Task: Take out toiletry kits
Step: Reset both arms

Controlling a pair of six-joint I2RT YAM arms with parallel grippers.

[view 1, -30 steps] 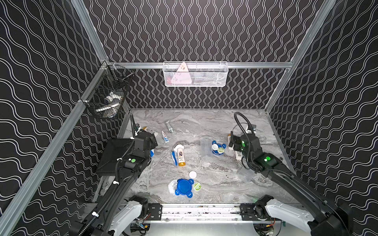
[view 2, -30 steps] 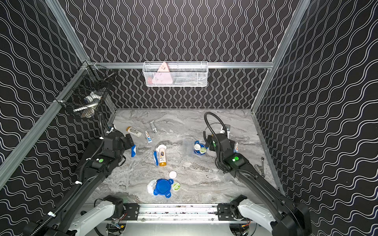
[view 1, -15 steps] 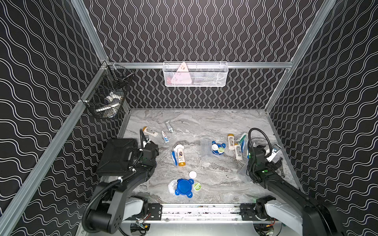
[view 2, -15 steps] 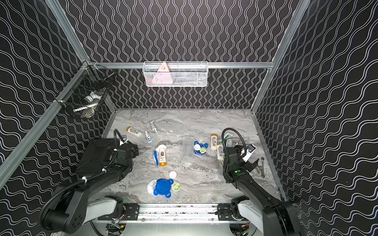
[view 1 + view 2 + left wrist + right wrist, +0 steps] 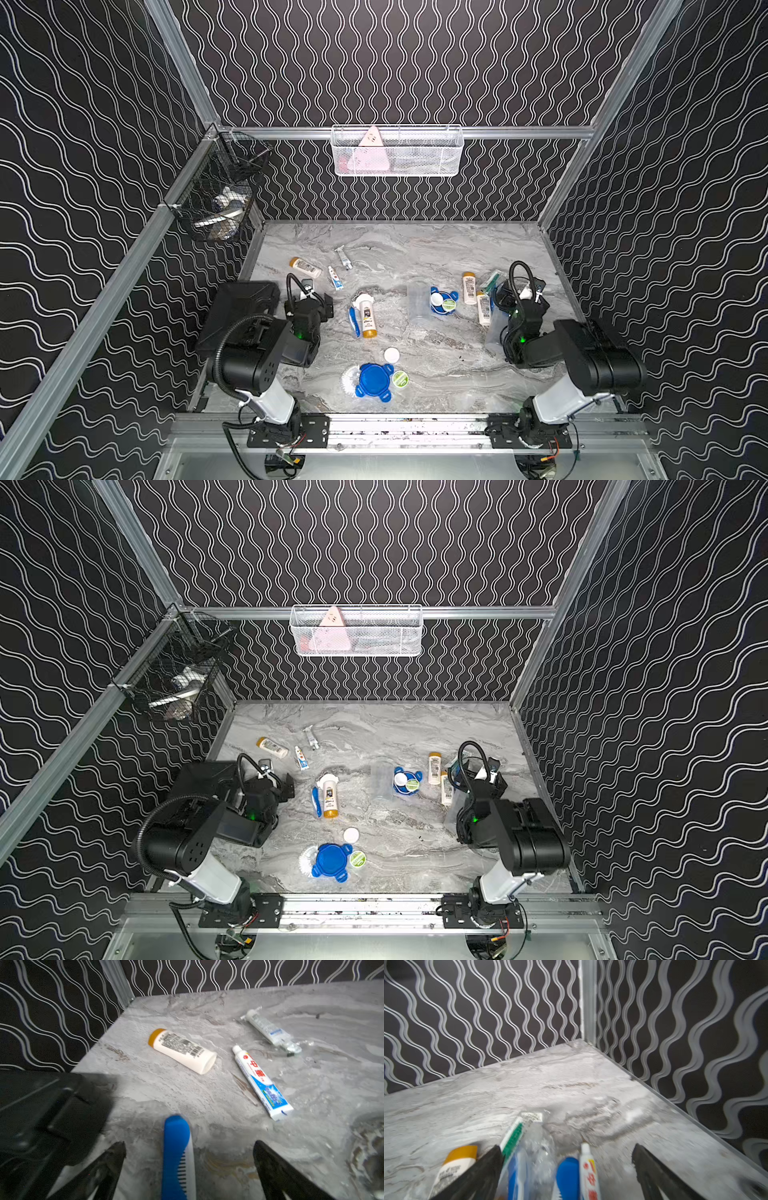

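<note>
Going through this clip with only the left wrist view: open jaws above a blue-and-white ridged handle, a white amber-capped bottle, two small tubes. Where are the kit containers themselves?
Observer: One blue lobed lid lies flat near the front edge of the grey marble table, about midway across it.
Operator: And the other?
Observer: A second blue lobed lid lies mid-table, beside a clear plastic cup that appears to lie on its side.
Operator: The right gripper?
Observer: The right gripper is open, straddling a green-handled toothbrush and a small white tube, gripping nothing.
</note>
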